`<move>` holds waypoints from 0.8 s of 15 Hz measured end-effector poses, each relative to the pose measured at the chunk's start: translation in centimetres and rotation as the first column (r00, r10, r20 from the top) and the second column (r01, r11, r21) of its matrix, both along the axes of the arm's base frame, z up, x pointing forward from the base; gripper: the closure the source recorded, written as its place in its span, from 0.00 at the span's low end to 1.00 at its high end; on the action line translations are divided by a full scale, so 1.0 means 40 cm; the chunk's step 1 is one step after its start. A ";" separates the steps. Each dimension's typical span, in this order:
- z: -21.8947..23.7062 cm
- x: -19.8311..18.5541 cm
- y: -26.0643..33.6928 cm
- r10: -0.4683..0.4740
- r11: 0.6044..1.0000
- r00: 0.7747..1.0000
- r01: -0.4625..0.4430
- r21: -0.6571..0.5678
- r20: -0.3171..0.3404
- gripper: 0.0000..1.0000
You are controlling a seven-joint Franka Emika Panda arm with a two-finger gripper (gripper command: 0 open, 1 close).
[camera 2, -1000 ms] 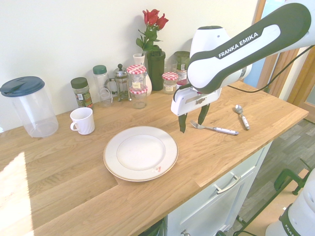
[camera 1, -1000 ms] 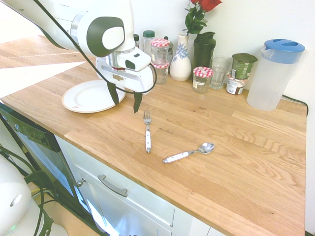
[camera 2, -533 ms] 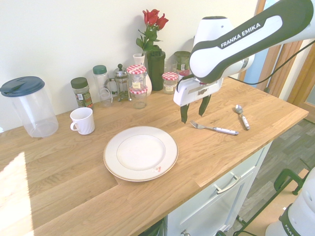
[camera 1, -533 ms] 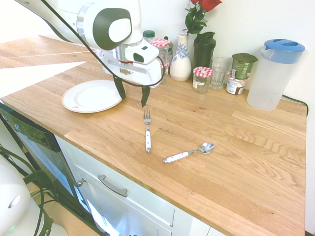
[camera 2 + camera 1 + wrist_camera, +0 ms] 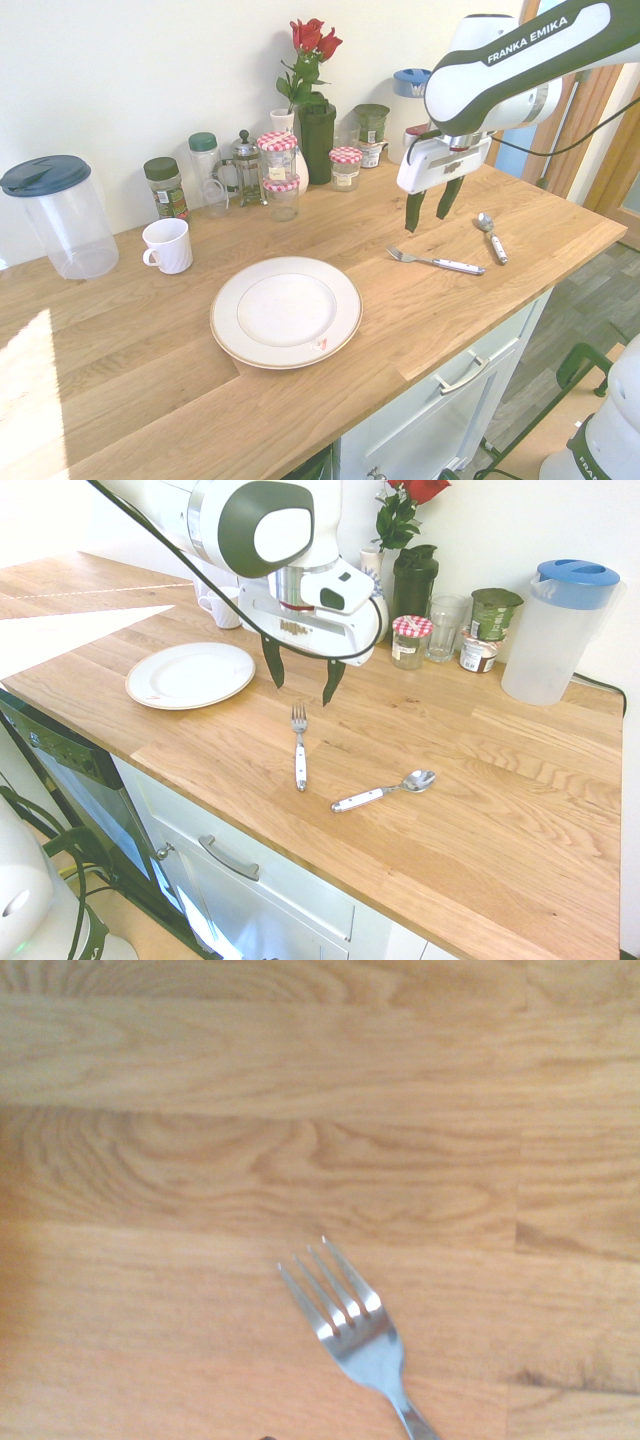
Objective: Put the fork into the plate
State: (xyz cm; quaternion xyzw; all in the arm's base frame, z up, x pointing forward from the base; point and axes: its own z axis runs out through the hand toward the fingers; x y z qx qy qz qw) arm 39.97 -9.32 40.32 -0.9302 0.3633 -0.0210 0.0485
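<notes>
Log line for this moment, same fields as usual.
phase: approach | hand: open, empty, above counter by fork tines | fork: flat on counter, untouched | plate: empty

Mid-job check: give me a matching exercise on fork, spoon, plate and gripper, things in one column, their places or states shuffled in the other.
Things:
1. fork
2. spoon
3. plate
4. gripper

States:
A. bare, nothing on it
B. open, above the counter
C. on the counter, tines below the gripper
D. nearest the counter's front edge, white handle

Pairs: 1-C, 2-D, 3-A, 4-B
</notes>
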 end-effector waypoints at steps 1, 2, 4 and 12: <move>-0.013 -0.022 -0.010 0.026 1.000 1.000 -0.026 0.015 -0.007 0.00; -0.021 -0.043 -0.018 0.051 0.998 0.999 -0.051 0.027 -0.006 0.00; -0.023 -0.078 -0.030 0.103 0.994 0.995 -0.103 0.038 0.005 0.00; -0.081 -0.135 -0.046 0.251 0.968 0.968 -0.251 0.005 0.031 0.00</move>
